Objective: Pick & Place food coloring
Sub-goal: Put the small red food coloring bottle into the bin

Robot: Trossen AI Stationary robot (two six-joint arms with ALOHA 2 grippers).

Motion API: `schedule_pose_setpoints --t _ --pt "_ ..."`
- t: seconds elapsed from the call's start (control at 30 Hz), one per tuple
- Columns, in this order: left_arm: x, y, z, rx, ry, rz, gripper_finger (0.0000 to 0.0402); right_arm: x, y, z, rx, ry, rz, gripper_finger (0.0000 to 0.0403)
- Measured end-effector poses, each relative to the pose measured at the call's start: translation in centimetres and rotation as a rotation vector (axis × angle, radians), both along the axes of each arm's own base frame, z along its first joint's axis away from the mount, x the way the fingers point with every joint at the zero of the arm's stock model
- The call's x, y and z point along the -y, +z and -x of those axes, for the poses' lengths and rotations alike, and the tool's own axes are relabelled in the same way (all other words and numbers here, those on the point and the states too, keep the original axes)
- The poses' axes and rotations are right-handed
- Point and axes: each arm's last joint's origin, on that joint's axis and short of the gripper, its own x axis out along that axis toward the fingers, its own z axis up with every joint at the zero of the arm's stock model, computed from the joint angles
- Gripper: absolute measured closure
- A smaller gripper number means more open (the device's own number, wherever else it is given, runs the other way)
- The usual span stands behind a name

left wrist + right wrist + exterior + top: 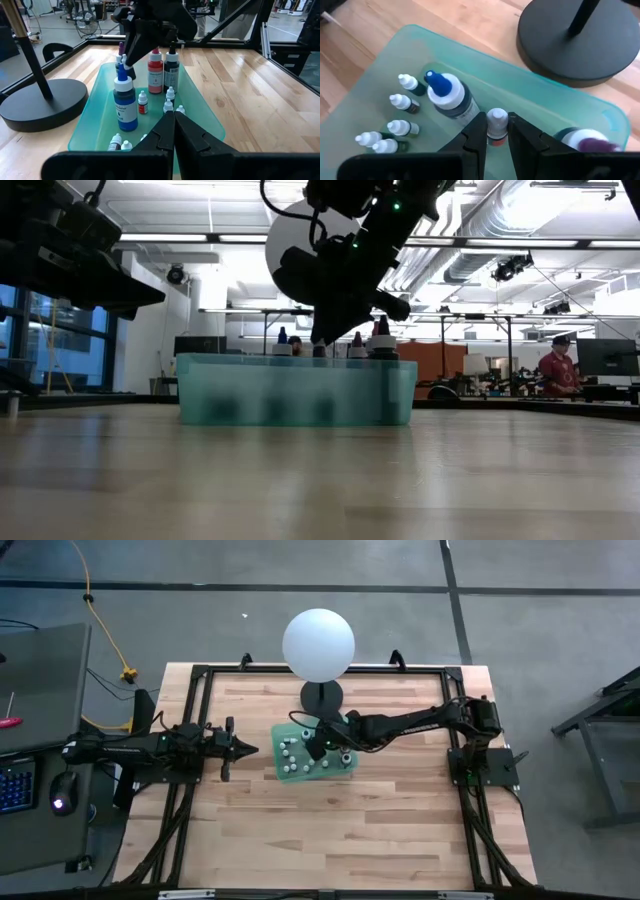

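My right claw (pixel 492 131) hangs over the green tray (pixel 385 65), its fingers (pixel 475 135) pinching the white cap of a small food coloring bottle (pixel 496 124) held up in the air, beside a tall blue-capped bottle (pixel 447 97). More small bottles (pixel 400 117) stand nearby in the tray. My left claw (pixel 243 749) waits closed, just beside the tray over the desk (pixel 400 830).
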Motion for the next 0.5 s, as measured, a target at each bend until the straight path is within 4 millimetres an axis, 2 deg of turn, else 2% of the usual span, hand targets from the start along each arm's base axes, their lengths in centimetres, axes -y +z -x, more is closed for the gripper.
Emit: schedule_pose_setpoints --t 0.23,0.5 --pt "0.0 0.0 0.0 0.0 0.001 0.0 0.0401 0.0 -1.6 -0.5 -0.024 -0.007 -0.028 0.0348" --pt "0.0 0.0 0.0 0.0 0.003 0.0 0.0401 0.2 -1.8 -0.5 -0.029 -0.04 -0.022 0.0343"
